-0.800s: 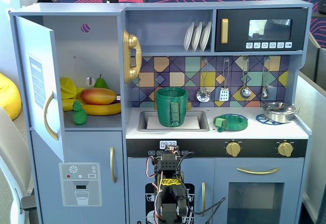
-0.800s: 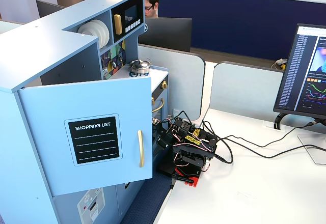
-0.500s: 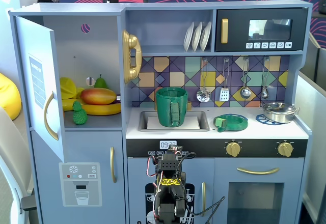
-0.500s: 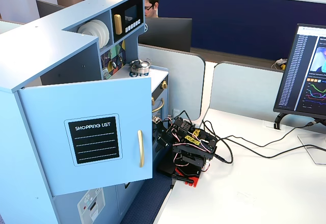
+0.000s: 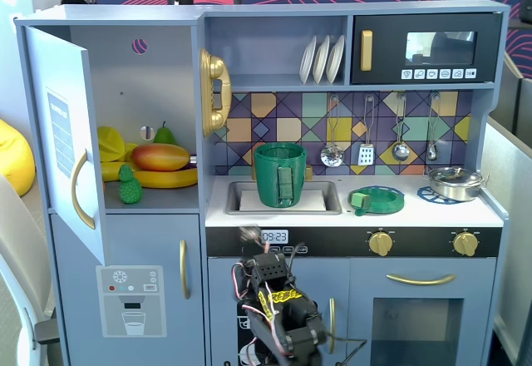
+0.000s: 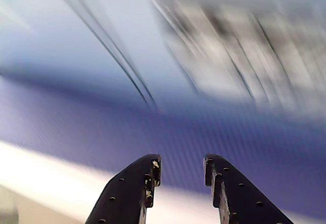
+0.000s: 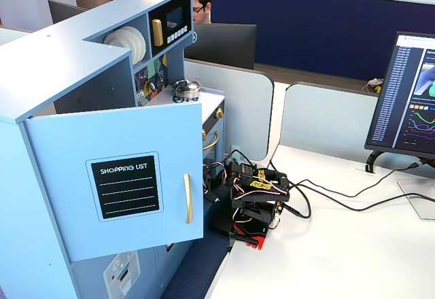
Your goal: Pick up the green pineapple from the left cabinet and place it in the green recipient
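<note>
1. Reading labels first: "SHOPPING LIST" was printed in white on a black panel on the open door (image 7: 115,183) of the left cabinet (image 5: 158,66), as seen in a fixed view. A small display under the sink showed "09:23" (image 5: 274,236). The text on the door's inner white label and on the dispenser sticker (image 5: 131,299) was too small to be read.
2. The wrist view was heavily motion-blurred; only blue, purple and pale streaks were made out behind the gripper (image 6: 182,169). Its two dark fingers (image 6: 137,183) were seen parted with a clear gap, and nothing was held between them.
3. The arm (image 5: 278,308) was folded low in front of the toy kitchen and was cut off by the bottom edge in a fixed view.
4. The green pineapple (image 5: 128,185) was seen upright on the shelf of the left cabinet, at the front left, just beside a banana (image 5: 162,177). A red-orange mango (image 5: 160,157) lay on the banana; a dark-green pear (image 5: 165,135) was partly hidden behind it.
5. The green recipient (image 5: 280,175) stood in the sink (image 5: 320,191); its inside could not be seen. A flat green dish (image 5: 376,200) lay to its right on the counter, and a steel pot (image 5: 455,181) sat on the hob.
</note>
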Controlling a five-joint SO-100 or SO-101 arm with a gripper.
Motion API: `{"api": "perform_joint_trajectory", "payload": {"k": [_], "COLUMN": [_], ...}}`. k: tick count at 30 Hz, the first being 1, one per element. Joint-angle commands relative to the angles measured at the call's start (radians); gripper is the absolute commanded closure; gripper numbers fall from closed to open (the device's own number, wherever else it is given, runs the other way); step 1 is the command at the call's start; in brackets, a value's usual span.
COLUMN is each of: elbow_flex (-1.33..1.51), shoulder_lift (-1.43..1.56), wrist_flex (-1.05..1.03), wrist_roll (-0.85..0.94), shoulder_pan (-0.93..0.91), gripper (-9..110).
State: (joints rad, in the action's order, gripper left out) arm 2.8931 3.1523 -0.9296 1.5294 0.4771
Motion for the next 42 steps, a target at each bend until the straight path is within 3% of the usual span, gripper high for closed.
{"api": "perform_joint_trajectory", "payload": {"k": [1, 5, 8, 12, 16, 27, 42], "elbow_flex": [-0.147, -0.23, -0.33, -0.477, -0.565, -0.801, -1.123], "shoulder_lift": [-0.091, -0.281, -0.42, -0.569, -0.687, -0.999, -1.341], "wrist_flex": [0.334, 0.664, 0.729, 0.793, 0.905, 1.071, 1.101], "wrist_roll": [0.055, 0.164, 0.183, 0.087, 0.038, 0.098, 0.118], "shoulder_pan": [0.19, 0.282, 0.319, 0.327, 0.308, 0.291, 0.258], "gripper": [101, 97, 93, 73, 63, 56, 55]}}
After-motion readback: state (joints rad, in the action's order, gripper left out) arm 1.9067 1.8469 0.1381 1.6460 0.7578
